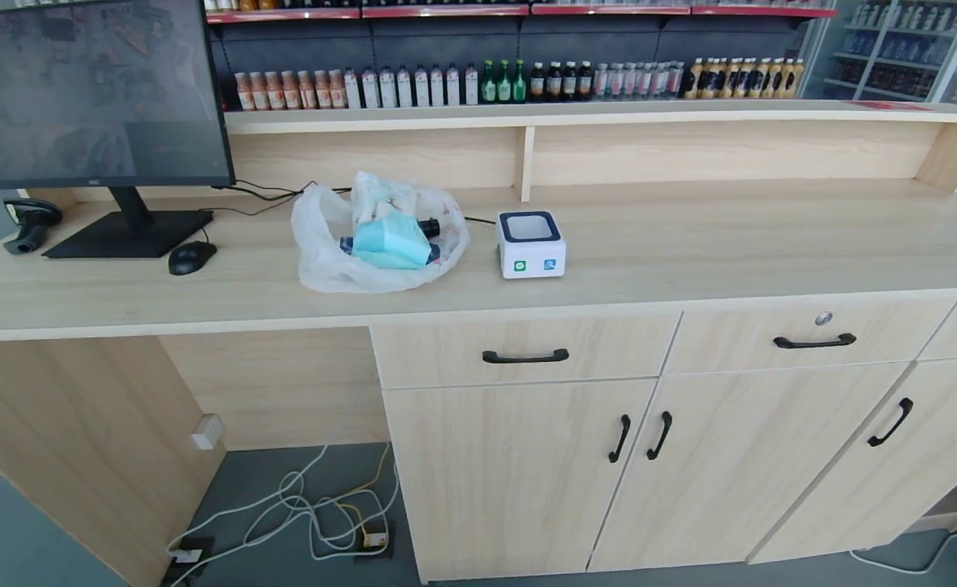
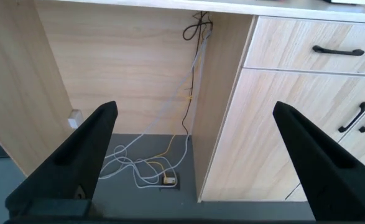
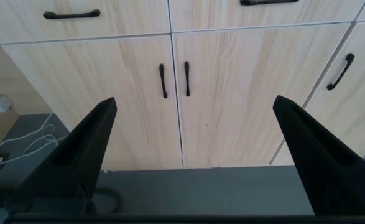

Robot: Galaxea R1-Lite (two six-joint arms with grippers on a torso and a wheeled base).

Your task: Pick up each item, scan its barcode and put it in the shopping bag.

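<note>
A clear plastic shopping bag (image 1: 377, 236) lies on the wooden counter (image 1: 690, 244), holding a teal pack (image 1: 391, 241), a dark bottle and other items. Just to its right stands the white box scanner (image 1: 531, 244) with a dark-rimmed window on top. My left gripper (image 2: 194, 124) hangs low before the counter's open knee space, open, with nothing between its fingers (image 2: 89, 149). My right gripper (image 3: 191, 127) is also low, facing the cabinet doors (image 3: 176, 93), open and empty.
A monitor (image 1: 91, 90), a mouse (image 1: 191, 257) and a handheld scanner (image 1: 30, 222) sit at the counter's left. Drawers and cabinet doors with black handles (image 1: 525, 356) front the counter. Cables (image 1: 315, 514) lie on the floor in the knee space. Bottles line the back shelf.
</note>
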